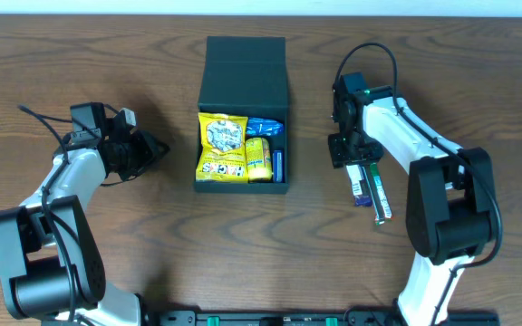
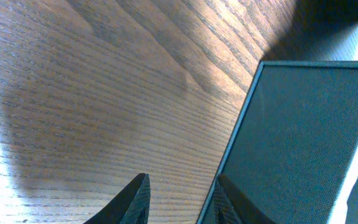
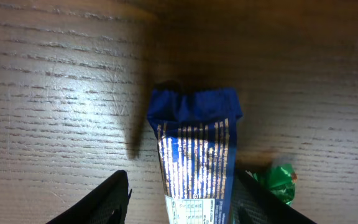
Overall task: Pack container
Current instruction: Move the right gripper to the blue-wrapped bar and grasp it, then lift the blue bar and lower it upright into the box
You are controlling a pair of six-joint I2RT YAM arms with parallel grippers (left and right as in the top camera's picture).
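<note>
The container [image 1: 208,109], a dark box, stands at the table's middle with its flap lid [image 1: 245,68] laid back. Inside lie a yellow snack packet [image 1: 222,147], a blue packet [image 1: 265,127] and a small yellow pack [image 1: 258,158]. My right gripper [image 1: 350,163] is open, low over the table right of the container. Its jaws straddle the end of a blue snack bar [image 3: 194,149], with a gap at the left finger [image 3: 104,202]. My left gripper [image 1: 159,149] is open and holds nothing, just left of the container's side wall [image 2: 297,143].
A green-wrapped bar [image 1: 381,201] lies beside the blue bar [image 1: 361,186], its end [image 3: 279,180] close to my right finger. Bare wood stretches left of the container and along the front.
</note>
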